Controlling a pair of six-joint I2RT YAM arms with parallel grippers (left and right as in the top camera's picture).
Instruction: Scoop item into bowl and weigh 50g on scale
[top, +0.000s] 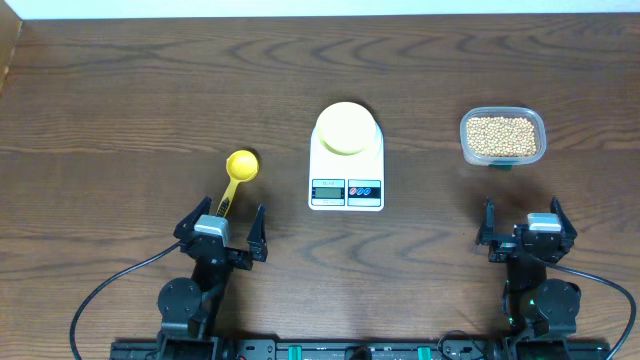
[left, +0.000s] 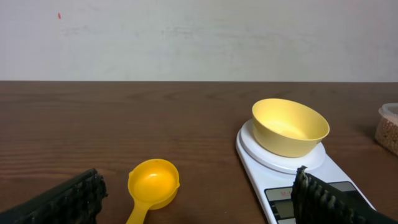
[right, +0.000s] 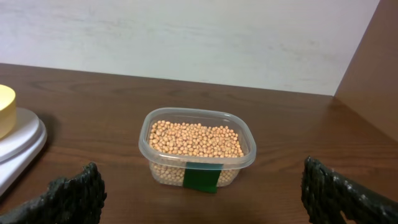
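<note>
Two grippers, fingers spread apart, holding nothing: left gripper (top: 224, 216) near-left of the scale (top: 346, 172), right gripper (top: 523, 210) near-right. Bowl (top: 346, 128): empty, on the scale's platform. Beans (top: 501, 135): in clear tub (right: 198, 112), right of the scale. Yellow spoon (top: 238, 172): left of the scale.

My black two-finger left gripper (top: 224, 220) and black two-finger right gripper (top: 523, 212) are raised above the table, arms folded back, jaws spread wide apart.
</note>
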